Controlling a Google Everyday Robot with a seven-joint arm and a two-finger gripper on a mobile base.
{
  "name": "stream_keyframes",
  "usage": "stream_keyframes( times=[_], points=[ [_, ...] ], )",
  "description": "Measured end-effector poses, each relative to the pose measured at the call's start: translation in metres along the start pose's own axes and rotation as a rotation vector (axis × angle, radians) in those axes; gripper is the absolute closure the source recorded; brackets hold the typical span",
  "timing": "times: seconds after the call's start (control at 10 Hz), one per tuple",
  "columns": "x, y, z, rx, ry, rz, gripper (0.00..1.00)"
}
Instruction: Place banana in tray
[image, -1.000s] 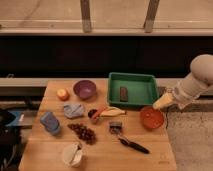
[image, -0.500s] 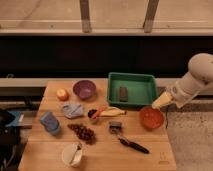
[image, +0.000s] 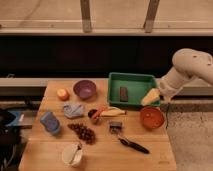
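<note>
The banana is small and pale yellow. It lies on the wooden table just in front of the green tray, next to an orange-red stick. The tray stands at the back right of the table and holds a small brown item. My gripper, with its yellowish tip, hangs over the tray's right front corner, above and right of the banana and apart from it. The white arm reaches in from the right.
An orange bowl stands right of the banana and a purple bowl left of the tray. Also on the table are a peach-coloured fruit, a grey cloth, a blue object, grapes, a white cup and a black-handled tool.
My gripper has moved left, from beside the orange bowl to over the tray's right front corner. The banana and the other objects have not moved.
</note>
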Motion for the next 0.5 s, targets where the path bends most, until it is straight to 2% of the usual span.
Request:
stream_keyframes(
  times=[0.3, 0.5],
  points=[
    [-0.027, 0.044, 0.020, -0.009, 0.028, -0.117, 0.20],
    [-0.040, 0.087, 0.034, -0.034, 0.074, -0.235, 0.20]
  ],
)
